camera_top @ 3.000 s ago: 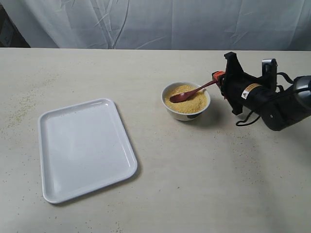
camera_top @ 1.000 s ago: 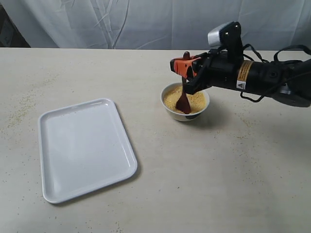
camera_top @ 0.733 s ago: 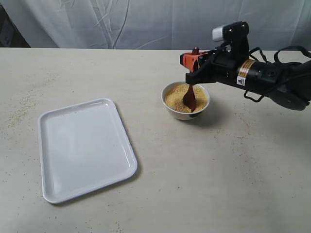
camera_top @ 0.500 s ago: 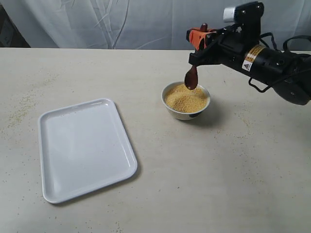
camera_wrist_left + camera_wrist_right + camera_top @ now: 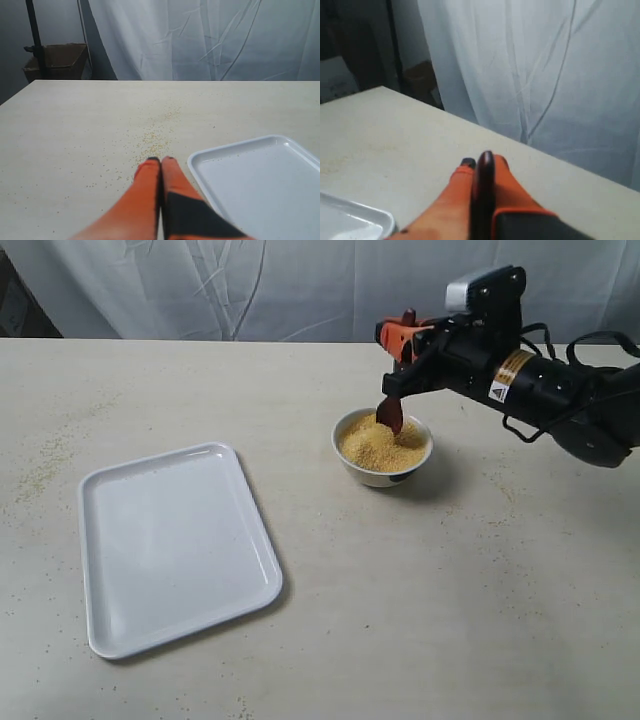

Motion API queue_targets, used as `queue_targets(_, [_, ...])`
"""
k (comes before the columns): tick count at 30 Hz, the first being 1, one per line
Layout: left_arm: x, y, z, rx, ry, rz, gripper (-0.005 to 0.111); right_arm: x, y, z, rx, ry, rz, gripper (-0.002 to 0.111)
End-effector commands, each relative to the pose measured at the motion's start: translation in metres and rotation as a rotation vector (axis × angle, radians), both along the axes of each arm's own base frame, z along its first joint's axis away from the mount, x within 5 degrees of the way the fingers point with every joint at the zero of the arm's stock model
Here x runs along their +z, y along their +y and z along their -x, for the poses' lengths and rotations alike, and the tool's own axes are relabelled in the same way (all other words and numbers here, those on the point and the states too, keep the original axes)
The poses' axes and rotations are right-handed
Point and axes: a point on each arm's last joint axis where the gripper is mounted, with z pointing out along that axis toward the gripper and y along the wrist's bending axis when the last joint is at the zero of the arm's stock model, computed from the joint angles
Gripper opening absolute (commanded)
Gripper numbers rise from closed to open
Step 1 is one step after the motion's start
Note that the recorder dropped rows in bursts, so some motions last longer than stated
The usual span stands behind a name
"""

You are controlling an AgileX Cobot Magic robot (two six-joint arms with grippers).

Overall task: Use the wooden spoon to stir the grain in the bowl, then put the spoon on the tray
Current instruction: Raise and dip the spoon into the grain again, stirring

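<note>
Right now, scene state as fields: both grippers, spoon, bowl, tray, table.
right gripper: fingers shut on the handle of the wooden spoon
left gripper: shut, holding nothing, low over the table beside the tray
wooden spoon: near upright, bowl end down at the far side of the bowl; contact with the grain unclear
grain: heaped in the bowl
tray: nothing on it
table: loose grains scattered near the tray
</note>
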Motion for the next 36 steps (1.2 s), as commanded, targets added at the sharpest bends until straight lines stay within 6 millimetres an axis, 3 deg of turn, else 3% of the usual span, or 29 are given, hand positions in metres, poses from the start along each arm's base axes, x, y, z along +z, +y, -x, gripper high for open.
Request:
queue_targets(1, [0.000,0.000,0.000,0.004,-0.014,-0.008,0.000,0.025,0.000,0.005,0.014,-0.083,-0.036,0.000])
queue_targets(3, [0.000,0.000,0.000,0.004,-0.014,-0.008,0.000,0.027,0.007,0.008,0.036,-0.087,-0.039,0.000])
queue_targets(8, [0.000,0.000,0.000,0.004,-0.014,-0.008,0.000,-0.010,0.042,0.016,0.048,0.070,0.097,0.000])
queue_targets(11, [0.000,0.000,0.000,0.004,-0.014,-0.008,0.000,-0.021,0.036,0.009,-0.071,0.113,0.139,0.000])
queue_targets(14, [0.000,0.000,0.000,0.004,-0.014,-0.008,0.000,-0.001,0.028,0.004,-0.201,0.110,0.009,0.000])
queue_targets(18, [0.000,0.000,0.000,0.004,-0.014,-0.008,0.000,0.023,0.025,0.007,-0.216,0.032,0.020,0.000])
queue_targets(21, [0.000,0.000,0.000,0.004,-0.014,-0.008,0.000,0.019,0.021,0.005,-0.259,0.035,0.085,0.000])
queue_targets(25, [0.000,0.000,0.000,0.004,-0.014,-0.008,0.000,-0.007,0.017,0.003,-0.296,0.177,0.152,0.000])
queue_targets(29, [0.000,0.000,0.000,0.004,-0.014,-0.008,0.000,-0.009,0.034,0.010,-0.233,0.210,0.096,0.000])
queue_targets(33, [0.000,0.000,0.000,0.004,-0.014,-0.008,0.000,0.024,0.036,0.014,-0.226,0.130,0.043,0.000])
queue_targets(36, [0.000,0.000,0.000,0.004,-0.014,-0.008,0.000,0.036,0.036,0.015,-0.230,0.101,0.021,0.000])
